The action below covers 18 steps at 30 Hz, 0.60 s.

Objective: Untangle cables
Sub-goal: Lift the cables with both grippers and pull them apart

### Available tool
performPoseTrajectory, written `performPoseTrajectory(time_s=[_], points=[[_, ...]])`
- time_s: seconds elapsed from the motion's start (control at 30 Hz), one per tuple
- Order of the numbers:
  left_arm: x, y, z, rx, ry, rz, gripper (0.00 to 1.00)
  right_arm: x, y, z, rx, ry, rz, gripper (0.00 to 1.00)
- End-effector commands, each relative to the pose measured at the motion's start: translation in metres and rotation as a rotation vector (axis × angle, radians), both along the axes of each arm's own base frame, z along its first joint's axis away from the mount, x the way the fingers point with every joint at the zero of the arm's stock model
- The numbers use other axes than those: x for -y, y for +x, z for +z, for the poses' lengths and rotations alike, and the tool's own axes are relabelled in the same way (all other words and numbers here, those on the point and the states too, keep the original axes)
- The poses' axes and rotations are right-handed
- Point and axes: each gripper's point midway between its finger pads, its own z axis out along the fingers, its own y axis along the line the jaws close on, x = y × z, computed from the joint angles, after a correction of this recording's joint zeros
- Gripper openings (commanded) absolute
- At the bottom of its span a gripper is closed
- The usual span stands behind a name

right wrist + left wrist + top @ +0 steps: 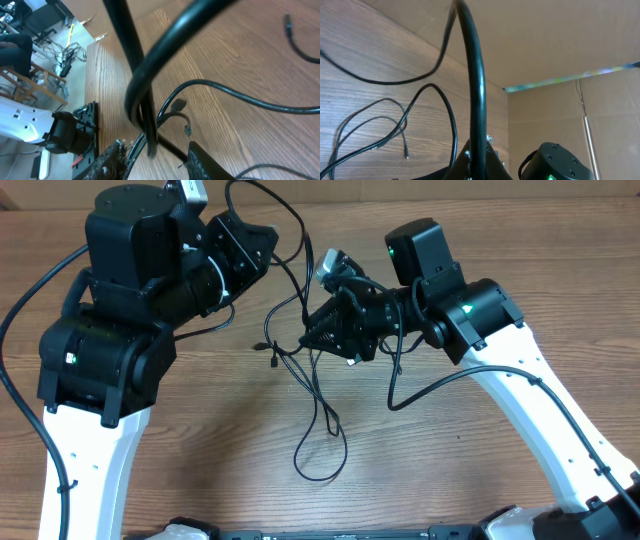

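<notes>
Cables (318, 395) are lying knotted between the arms, left gripper (476, 170) pinching one strand, right gripper (157, 160) partly open around the knot, so I'm guessing slow, gentle outward pulling is working best here.

Left wrist view has one fat cable (476, 90) right up on the lens. The left gripper (481, 169) is chopped off by the bottom edge, so no telling how its jaws stand. Same deal with the right gripper (152, 162), its fingers (112, 162) cut off low. From overhead the plugs (268, 347) are too tiny to identify, and some crossings are probably hidden under that wrist.
</notes>
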Motion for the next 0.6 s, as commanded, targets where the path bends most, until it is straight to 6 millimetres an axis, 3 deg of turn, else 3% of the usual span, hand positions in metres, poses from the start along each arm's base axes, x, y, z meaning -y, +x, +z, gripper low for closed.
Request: performPoseTrajectory(time_s=[0.0, 0.2, 0.37, 0.57], points=[[0.002, -0.003, 0.016, 0.035, -0.033, -0.015, 0.04, -0.005, -0.001, 0.014, 0.017, 0.036, 0.005, 0.37], [0.002, -0.003, 0.017, 0.036, -0.034, -0.014, 0.04, -0.008, 0.005, 0.020, 0.017, 0.062, -0.017, 0.28], [0.002, -0.003, 0.017, 0.040, -0.035, -0.015, 0.04, -0.008, 0.006, 0.022, 0.024, 0.065, -0.018, 0.04], [0.001, -0.003, 0.017, 0.046, -0.025, -0.018, 0.04, 0.008, 0.036, 0.005, 0.021, -0.045, -0.219, 0.04]])
